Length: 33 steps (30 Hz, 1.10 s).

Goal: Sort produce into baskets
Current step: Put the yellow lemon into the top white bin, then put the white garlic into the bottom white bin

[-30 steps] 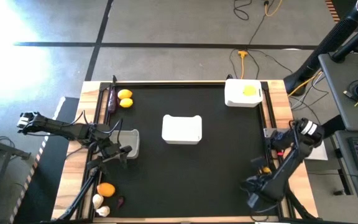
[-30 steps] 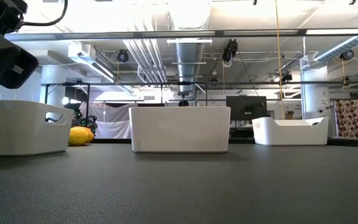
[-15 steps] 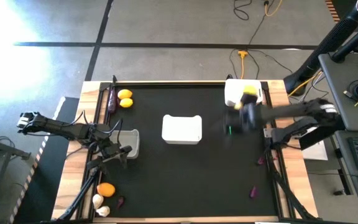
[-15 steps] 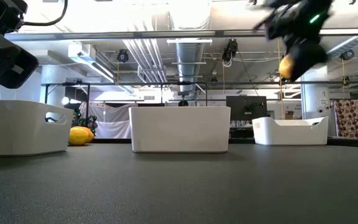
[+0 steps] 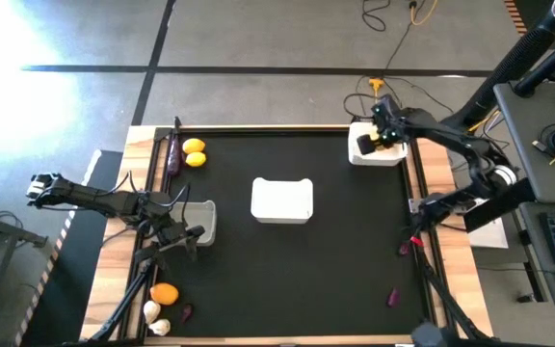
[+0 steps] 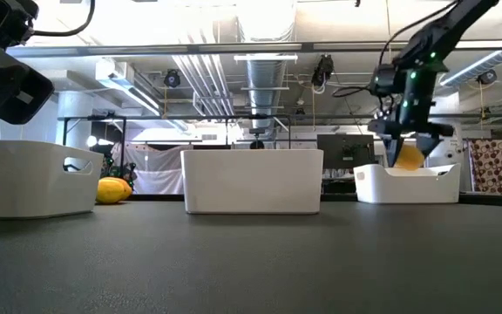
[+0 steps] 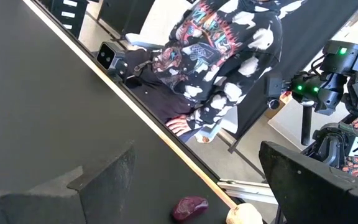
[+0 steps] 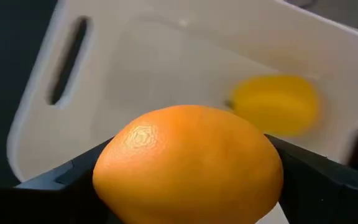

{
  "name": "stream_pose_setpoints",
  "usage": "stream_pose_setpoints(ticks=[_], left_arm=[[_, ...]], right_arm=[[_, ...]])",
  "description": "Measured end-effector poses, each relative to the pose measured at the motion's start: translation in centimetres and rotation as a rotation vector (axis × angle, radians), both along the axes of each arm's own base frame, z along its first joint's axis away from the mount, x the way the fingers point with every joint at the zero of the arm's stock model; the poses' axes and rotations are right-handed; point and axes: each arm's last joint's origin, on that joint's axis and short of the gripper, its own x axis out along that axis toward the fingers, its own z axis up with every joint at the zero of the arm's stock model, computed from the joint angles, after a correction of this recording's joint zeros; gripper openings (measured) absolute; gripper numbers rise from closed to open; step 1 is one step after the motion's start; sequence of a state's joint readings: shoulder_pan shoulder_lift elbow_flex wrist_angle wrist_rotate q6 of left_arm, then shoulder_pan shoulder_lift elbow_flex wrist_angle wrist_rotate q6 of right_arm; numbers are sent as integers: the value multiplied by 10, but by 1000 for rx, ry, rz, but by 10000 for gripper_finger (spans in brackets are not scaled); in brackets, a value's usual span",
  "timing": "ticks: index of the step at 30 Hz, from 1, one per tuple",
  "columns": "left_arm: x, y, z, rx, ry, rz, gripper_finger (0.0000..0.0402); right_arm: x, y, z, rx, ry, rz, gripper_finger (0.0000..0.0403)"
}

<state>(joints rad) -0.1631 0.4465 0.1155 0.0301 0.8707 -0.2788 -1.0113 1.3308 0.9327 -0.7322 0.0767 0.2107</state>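
The right tool (image 6: 408, 146) hangs over the white plastic far-right basket (image 5: 378, 146) and grips a round orange citrus (image 8: 188, 165) between its fingers (a yellow lemon (image 8: 276, 104) lies inside). Left tool (image 5: 193, 236) waits open beside the left basket (image 5: 203, 220) on the black counter (image 5: 335, 260)

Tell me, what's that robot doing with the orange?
It is sorting fruit and vegetables into white baskets. The right pincer holds an orange above the far right basket, which already has a lemon in it. The left pincer waits, open, by the left basket. More produce lies at the table's edges.
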Motion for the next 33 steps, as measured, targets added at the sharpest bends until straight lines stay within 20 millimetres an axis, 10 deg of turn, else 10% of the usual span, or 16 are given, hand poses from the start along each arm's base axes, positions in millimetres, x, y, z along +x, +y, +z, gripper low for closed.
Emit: stream_pose_setpoints(ticks=[11, 18, 25, 33], left_arm=[[0, 0, 0, 0, 0, 0, 327], [0, 0, 0, 0, 0, 0, 327], [0, 0, 0, 0, 0, 0, 327], [0, 0, 0, 0, 0, 0, 327]], right_arm=[[21, -30, -26, 57, 44, 25, 359], [31, -20, 31, -109, 81, 72, 330], [44, 61, 101, -339, -197, 330, 289], [45, 170, 105, -481, -600, 790, 257]])
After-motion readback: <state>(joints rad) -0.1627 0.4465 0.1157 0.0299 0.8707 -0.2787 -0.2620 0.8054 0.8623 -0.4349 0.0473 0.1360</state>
